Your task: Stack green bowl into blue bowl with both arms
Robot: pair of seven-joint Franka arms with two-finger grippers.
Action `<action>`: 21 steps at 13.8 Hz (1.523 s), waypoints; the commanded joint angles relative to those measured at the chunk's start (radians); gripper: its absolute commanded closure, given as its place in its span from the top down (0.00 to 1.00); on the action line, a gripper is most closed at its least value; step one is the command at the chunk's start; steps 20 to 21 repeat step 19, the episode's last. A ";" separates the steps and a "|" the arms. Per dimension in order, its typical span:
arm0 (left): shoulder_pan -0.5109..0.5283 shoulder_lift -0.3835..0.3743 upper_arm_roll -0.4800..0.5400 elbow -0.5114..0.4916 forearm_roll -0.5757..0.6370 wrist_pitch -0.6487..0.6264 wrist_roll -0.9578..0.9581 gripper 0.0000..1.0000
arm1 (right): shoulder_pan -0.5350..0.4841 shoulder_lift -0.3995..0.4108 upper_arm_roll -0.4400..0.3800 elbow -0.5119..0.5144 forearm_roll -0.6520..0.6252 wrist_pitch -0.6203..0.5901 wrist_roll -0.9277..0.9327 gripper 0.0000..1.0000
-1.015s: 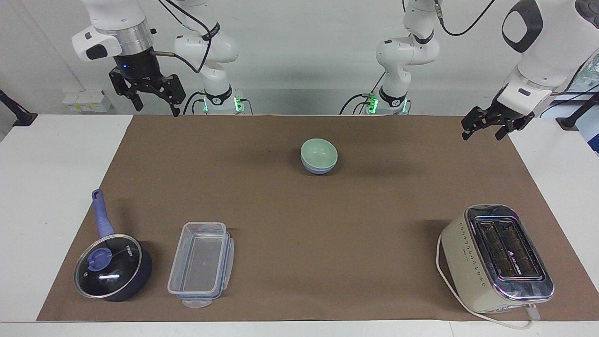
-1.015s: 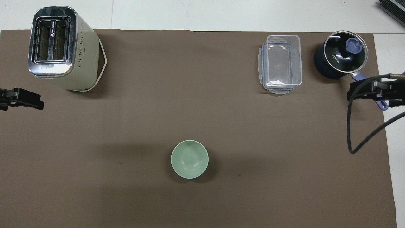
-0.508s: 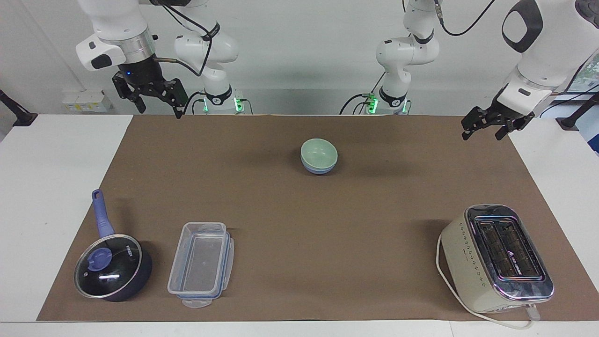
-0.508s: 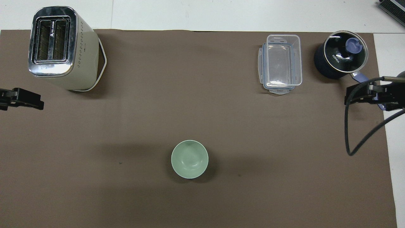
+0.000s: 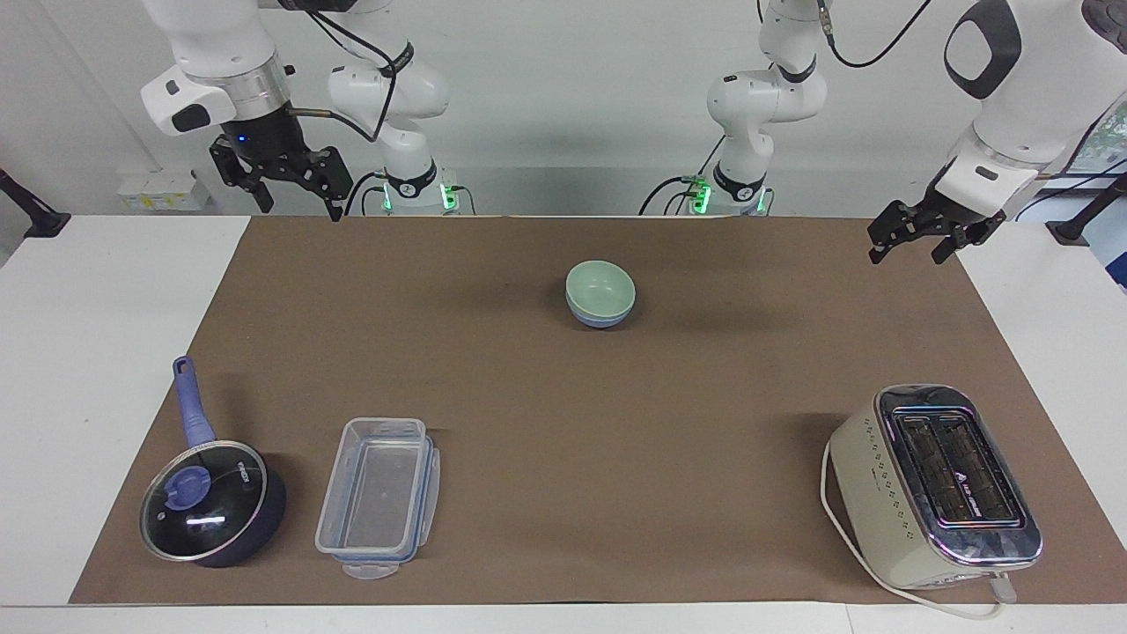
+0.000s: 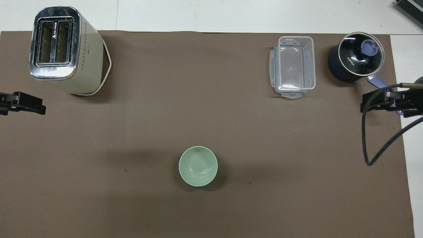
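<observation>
Since 1 s ago right gripper (image 5: 295, 189) has barely moved, jaws wide, empty; green bowl (image 5: 600, 286) nested in blue bowl (image 5: 602, 318) mid-mat, prob. light, stiff, slick, take by rim; left gripper (image 5: 916, 238) waits, jaws wide.

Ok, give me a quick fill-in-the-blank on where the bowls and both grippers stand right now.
1. The green bowl sits nested in the ____ bowl.
2. The right gripper and the left gripper both hang with jaws ____, holding nothing.
3. The clear container lies between the toaster and the lidded ____.
4. The stacked bowls lie ____ to the robots than the toaster.

Missing words: blue; open; saucepan; nearer
</observation>
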 commanded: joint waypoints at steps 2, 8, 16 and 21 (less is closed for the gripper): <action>0.002 -0.005 -0.003 -0.003 0.023 -0.009 -0.011 1.00 | -0.023 -0.015 0.010 -0.037 0.021 0.011 -0.026 1.00; 0.002 -0.005 -0.003 -0.003 0.023 -0.009 -0.010 1.00 | -0.035 -0.036 0.009 -0.090 0.039 0.039 -0.009 1.00; 0.002 -0.005 -0.003 -0.003 0.023 -0.009 -0.012 1.00 | -0.035 -0.036 0.009 -0.089 0.039 0.040 -0.009 1.00; 0.002 -0.005 -0.003 -0.003 0.024 -0.009 -0.010 1.00 | -0.034 -0.036 0.010 -0.089 0.039 0.042 -0.009 1.00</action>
